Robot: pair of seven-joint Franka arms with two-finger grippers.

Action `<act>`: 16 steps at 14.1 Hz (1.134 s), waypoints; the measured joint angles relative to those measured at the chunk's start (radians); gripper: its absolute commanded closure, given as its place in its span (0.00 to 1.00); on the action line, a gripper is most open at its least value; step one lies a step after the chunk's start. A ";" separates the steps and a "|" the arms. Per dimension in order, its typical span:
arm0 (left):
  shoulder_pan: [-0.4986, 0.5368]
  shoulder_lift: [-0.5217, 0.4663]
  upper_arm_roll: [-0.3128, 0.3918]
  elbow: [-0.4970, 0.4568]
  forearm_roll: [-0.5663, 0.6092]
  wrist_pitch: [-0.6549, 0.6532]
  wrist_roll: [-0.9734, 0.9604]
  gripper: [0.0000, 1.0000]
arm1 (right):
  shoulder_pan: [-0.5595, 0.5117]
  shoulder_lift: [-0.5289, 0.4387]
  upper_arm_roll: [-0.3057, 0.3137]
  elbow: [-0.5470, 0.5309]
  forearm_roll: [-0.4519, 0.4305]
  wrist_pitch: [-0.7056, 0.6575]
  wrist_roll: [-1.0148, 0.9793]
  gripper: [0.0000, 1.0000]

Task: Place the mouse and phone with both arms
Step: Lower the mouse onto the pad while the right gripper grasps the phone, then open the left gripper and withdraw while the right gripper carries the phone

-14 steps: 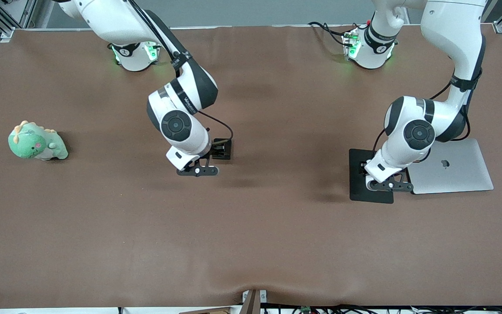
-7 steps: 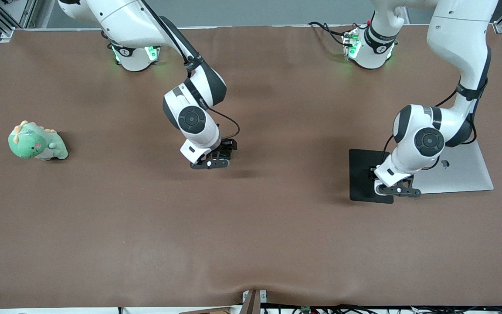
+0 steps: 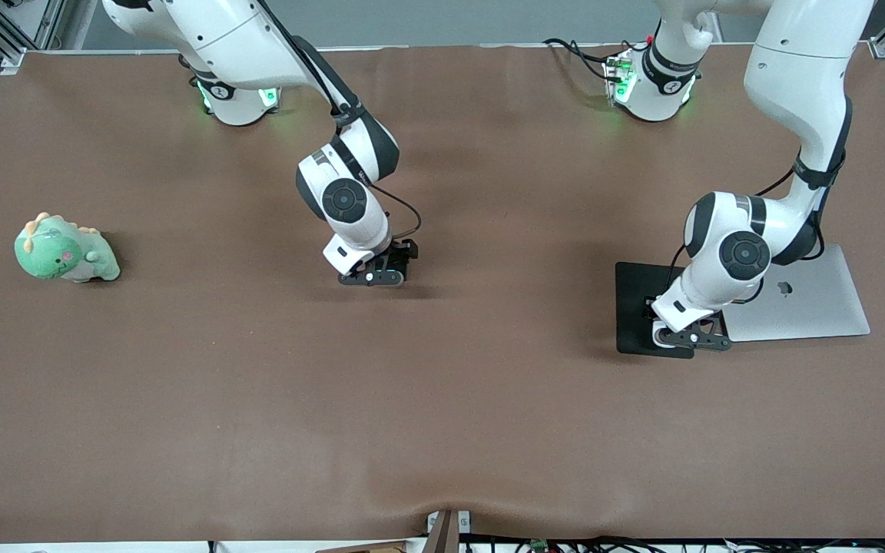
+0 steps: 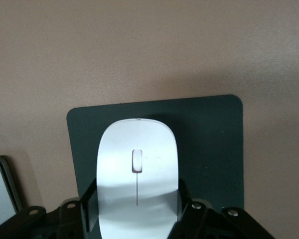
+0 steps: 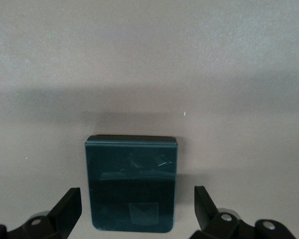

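Left tool (image 3: 690, 338) pinching mouse (image 4: 137, 174) over mouse pad (image 4: 209, 149), unreleased; right tool (image 5: 134, 209) spread, straddling phone (image 5: 131, 181) on desk (image 3: 442, 399).

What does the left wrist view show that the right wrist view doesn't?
Left wrist only: the white mouse clamped in the left gripper, over the black mouse pad, with a corner of the silver laptop beside the pad. Right wrist only: the black phone lying flat on the table, and the open right gripper, its fingers apart from the phone at either side. Both: the brown table cover and a gripper at the frame edge.
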 measured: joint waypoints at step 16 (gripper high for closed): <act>-0.003 0.019 -0.009 -0.043 0.001 0.023 -0.027 0.00 | 0.020 0.038 -0.019 0.008 0.001 0.043 0.084 1.00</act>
